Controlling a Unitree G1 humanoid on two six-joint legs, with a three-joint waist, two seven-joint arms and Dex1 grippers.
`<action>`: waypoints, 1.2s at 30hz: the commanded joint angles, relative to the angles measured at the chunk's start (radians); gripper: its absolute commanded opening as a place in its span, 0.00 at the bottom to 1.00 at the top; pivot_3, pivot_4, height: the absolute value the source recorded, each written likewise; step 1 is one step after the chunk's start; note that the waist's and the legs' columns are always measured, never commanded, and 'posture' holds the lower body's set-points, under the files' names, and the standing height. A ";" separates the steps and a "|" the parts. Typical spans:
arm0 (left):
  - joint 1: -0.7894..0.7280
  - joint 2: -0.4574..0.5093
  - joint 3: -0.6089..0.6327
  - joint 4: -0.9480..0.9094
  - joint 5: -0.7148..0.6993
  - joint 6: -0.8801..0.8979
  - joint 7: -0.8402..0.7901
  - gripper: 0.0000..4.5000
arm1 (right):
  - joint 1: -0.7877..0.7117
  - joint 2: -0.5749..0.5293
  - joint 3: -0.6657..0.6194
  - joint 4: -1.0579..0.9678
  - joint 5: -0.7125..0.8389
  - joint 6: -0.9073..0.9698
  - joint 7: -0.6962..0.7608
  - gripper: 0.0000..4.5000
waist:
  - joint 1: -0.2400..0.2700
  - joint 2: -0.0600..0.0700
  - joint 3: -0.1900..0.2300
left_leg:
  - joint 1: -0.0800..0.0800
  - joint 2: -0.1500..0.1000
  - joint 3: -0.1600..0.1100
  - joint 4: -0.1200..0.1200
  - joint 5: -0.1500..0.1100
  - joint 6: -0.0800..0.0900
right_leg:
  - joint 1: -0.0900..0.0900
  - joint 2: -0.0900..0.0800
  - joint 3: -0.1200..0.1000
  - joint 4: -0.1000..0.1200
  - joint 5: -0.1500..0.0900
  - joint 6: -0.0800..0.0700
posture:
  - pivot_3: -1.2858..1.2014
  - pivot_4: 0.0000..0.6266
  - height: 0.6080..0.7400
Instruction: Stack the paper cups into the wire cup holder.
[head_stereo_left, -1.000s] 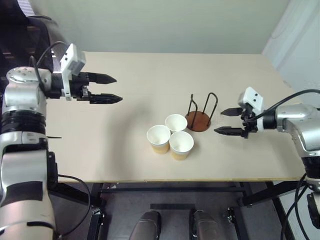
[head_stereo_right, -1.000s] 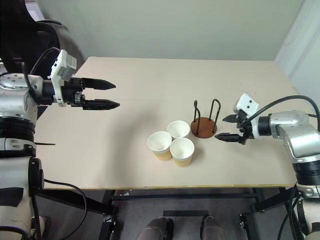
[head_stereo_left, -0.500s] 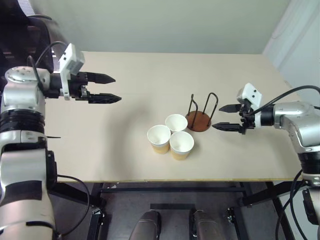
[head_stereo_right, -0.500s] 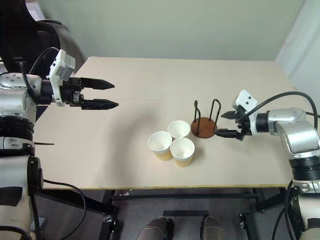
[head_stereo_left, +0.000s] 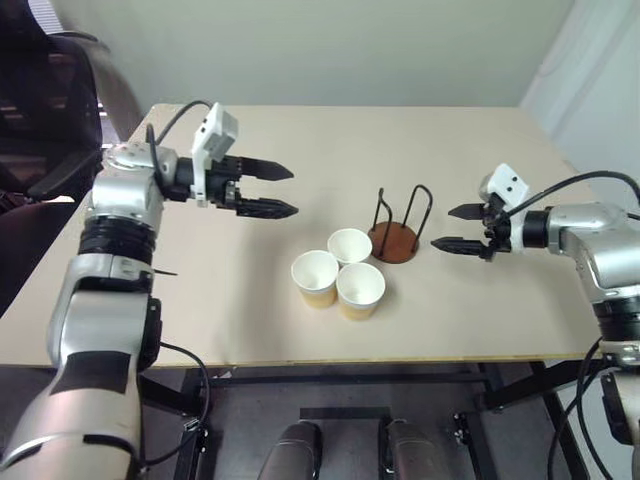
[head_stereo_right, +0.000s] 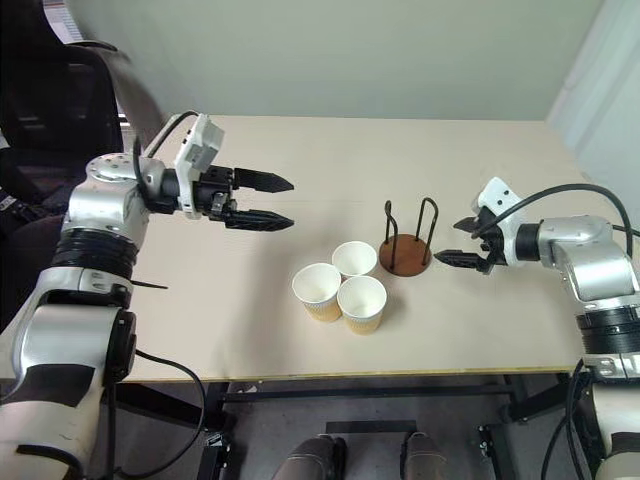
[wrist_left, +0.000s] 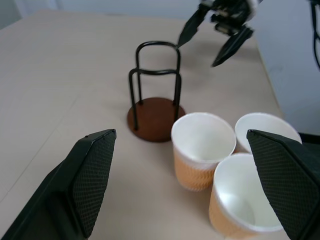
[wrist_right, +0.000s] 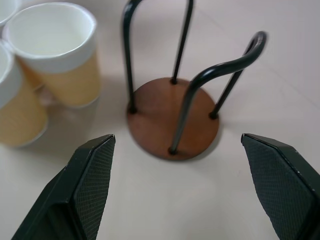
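Right hand (head_stereo_left: 452, 228) spread wide, empty, beside wire cup holder (head_stereo_left: 397, 228), left hand (head_stereo_left: 284, 190) spread, empty

A lab-like room: bare beige table (head_stereo_left: 250, 290), plain walls, a black chair (head_stereo_left: 60, 110).

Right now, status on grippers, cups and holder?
Left gripper open, above table. Right gripper open beside wire cup holder. Three paper cups clustered, unstacked. Holder empty, nothing blocking.

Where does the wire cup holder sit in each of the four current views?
Left eye: wire cup holder right of centre.
Right eye: right of centre.
Left wrist: centre, slightly left.
Right wrist: centre.
Shared landmark: the paper cups clustered beside it.
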 joint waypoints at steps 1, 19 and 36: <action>-0.039 0.005 0.012 -0.031 -0.017 -0.020 -0.036 1.00 | -0.045 0.019 -0.023 0.001 -0.007 -0.019 -0.037 0.91 | 0.000 0.000 0.000 | 0.000 0.000 0.000 0.000 0.000 0.000 | 0.000 0.000 0.000 0.000 0.000 0.000 | 0.52 0.24 1.00; -0.039 0.053 0.016 -0.041 -0.027 -0.032 -0.036 1.00 | -0.053 0.134 0.016 0.024 -0.040 0.052 -0.126 0.91 | 0.004 0.000 0.000 | 0.000 0.000 0.000 0.001 0.000 0.001 | 0.000 0.000 0.000 0.000 0.000 0.000 | 0.52 0.24 1.00; -0.027 0.081 0.025 -0.050 -0.028 -0.022 -0.036 1.00 | -0.093 0.247 0.022 0.114 -0.082 0.032 -0.239 0.23 | 0.005 0.000 0.000 | 0.000 0.000 0.000 0.001 -0.001 -0.001 | 0.000 0.000 0.000 0.000 0.000 -0.001 | 0.52 0.24 1.00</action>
